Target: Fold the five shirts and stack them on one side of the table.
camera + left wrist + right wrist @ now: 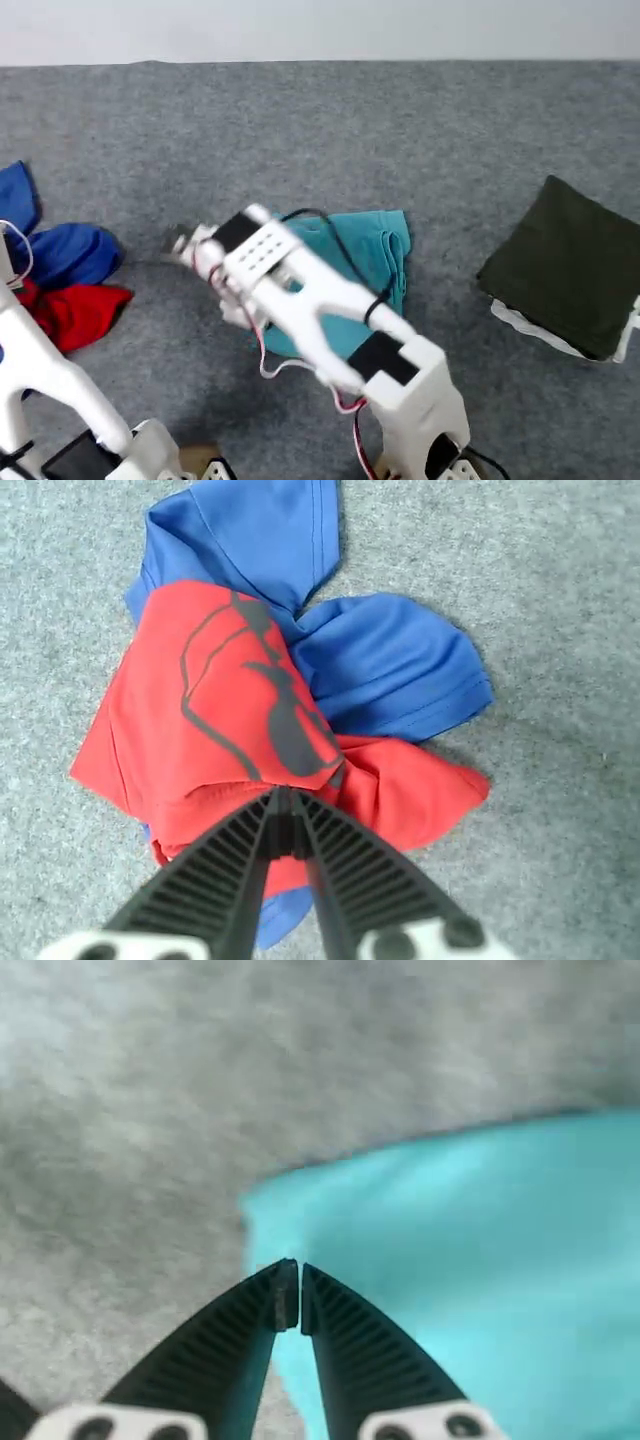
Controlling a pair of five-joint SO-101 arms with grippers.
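Teal shirt (372, 258) (480, 1260): it lay near the middle of the table (400, 130), folded over but a bit messy. The right arm (310, 310) crossed over it.
Right jaws: they were closed, tips together. They hung over the edge of the teal shirt, where the cloth met the grey table. I could not tell if they pinched any cloth.
Red shirt (75, 312) (200, 710): it lay in a crumpled heap on one side of the table, with a dark drawing on it.
Blue shirt (60, 250) (380, 670): it was bunched up too, touching the red shirt and partly under it.
Left jaws: they were closed, tips together, just above the red shirt.
Dark green shirt (565, 265): it was folded flat on the other side of the table.
White shirt (530, 328): it lay under the dark green shirt, with its edge peeking out.
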